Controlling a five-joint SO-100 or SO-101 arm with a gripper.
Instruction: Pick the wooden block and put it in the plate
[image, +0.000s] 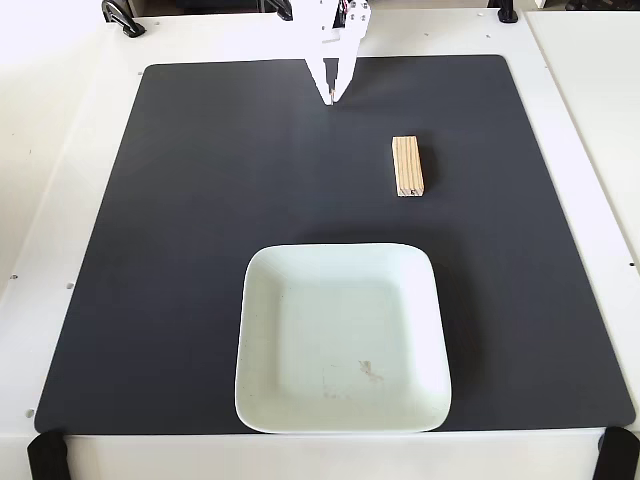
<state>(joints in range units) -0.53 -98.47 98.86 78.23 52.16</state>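
Note:
The wooden block (408, 166) is a small light-tan bar with grain lines, lying on the black mat right of centre. The plate (262, 300) is a large pale square dish with rounded corners and a small brownish smudge inside, near the mat's front edge. It holds nothing. My white gripper (331, 97) hangs at the far edge of the mat, tips pointing down and close together, holding nothing. It is well left of and behind the block, apart from it.
The black mat (180, 250) covers most of a white table (60, 200). Black clamps sit at the table's far left (124, 18) and front corners (48, 455).

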